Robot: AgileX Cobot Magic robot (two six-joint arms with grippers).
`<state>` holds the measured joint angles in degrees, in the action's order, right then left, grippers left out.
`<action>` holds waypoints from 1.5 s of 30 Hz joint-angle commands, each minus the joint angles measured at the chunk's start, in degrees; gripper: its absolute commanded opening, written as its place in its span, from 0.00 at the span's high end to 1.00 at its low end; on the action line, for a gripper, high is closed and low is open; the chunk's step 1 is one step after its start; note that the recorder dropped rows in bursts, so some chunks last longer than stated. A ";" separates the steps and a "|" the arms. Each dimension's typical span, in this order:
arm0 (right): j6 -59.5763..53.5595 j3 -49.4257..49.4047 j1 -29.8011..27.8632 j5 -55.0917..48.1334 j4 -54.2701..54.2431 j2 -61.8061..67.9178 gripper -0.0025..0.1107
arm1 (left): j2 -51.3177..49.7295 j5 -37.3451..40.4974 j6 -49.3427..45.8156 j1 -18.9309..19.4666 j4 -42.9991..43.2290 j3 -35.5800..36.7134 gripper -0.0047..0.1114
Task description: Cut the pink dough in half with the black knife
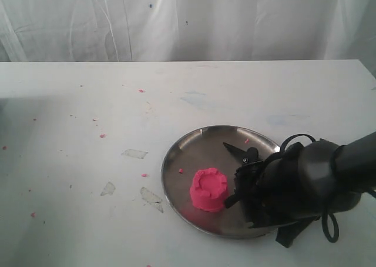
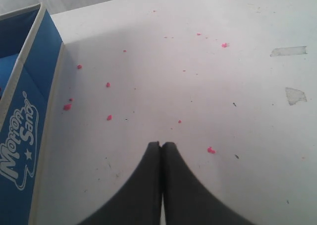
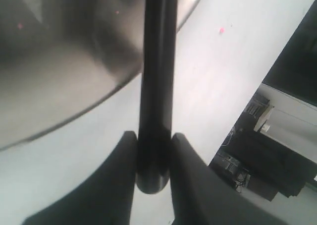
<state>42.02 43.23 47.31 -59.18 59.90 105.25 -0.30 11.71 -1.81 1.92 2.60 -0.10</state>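
With the right end effector (image 3: 153,150) clenched on the slim black knife's (image 3: 157,76) handle and the castle-shaped bright pink dough (image 1: 208,189) sitting near-centre on the round steel plate (image 1: 176,167), the blade should probably cross the lump's middle before pressing straight down.

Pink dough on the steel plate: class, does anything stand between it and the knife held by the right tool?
Nothing visible does. The right tool is shut on the black knife, whose tip lies over the steel plate. Only bare plate separates the blade from the pink dough, which is uncut.
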 commanded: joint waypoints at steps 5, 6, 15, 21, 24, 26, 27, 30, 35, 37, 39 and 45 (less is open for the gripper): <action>-0.12 0.67 -1.54 3.05 -2.82 -6.65 0.98 | 0.30 -0.22 0.31 -0.03 -0.19 0.10 0.96; -1.71 0.67 -2.57 4.78 -4.59 -7.45 0.98 | 0.30 -0.22 0.31 -0.03 -0.19 0.10 0.96; -13.28 0.67 -10.92 13.40 -18.47 -13.97 0.98 | 0.30 -0.22 0.31 -0.03 -0.19 0.10 0.96; -28.63 0.67 -16.39 18.45 -35.27 -16.60 0.98 | 0.30 -0.22 0.31 -0.03 -0.19 0.10 0.96; -32.93 0.67 -20.24 19.50 -40.98 -16.60 0.98 | 0.30 -0.22 0.31 -0.03 -0.19 0.10 0.96; -36.97 0.67 -22.26 19.67 -45.85 -16.60 0.98 | 0.30 -0.22 0.31 -0.03 -0.19 0.10 0.96; -39.50 0.67 -23.25 19.67 -48.26 -16.60 0.98 | 0.30 -0.22 0.31 -0.03 -0.19 0.10 0.96; -45.53 0.73 -26.06 19.67 -54.91 -16.60 0.98 | 0.30 -0.22 0.31 -0.03 -0.19 0.10 0.96; -53.11 0.73 -31.66 19.56 -65.43 -16.60 0.98 | 0.30 -0.22 0.31 -0.03 -0.19 0.10 0.96; -57.39 0.73 -34.38 18.83 -71.07 -16.60 0.98 | 0.30 -0.22 0.31 -0.03 -0.19 0.10 0.96; -61.49 0.73 -36.70 17.32 -75.54 -16.60 0.98 | 0.30 -0.22 0.31 -0.03 -0.19 0.10 0.96; -65.32 0.73 -39.95 13.42 -79.58 -14.69 0.98 | 0.30 -0.22 0.31 -0.03 -0.19 0.10 0.96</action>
<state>-22.02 43.66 7.90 -45.06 -18.83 90.05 -0.30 11.71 -1.81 1.92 2.60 -0.10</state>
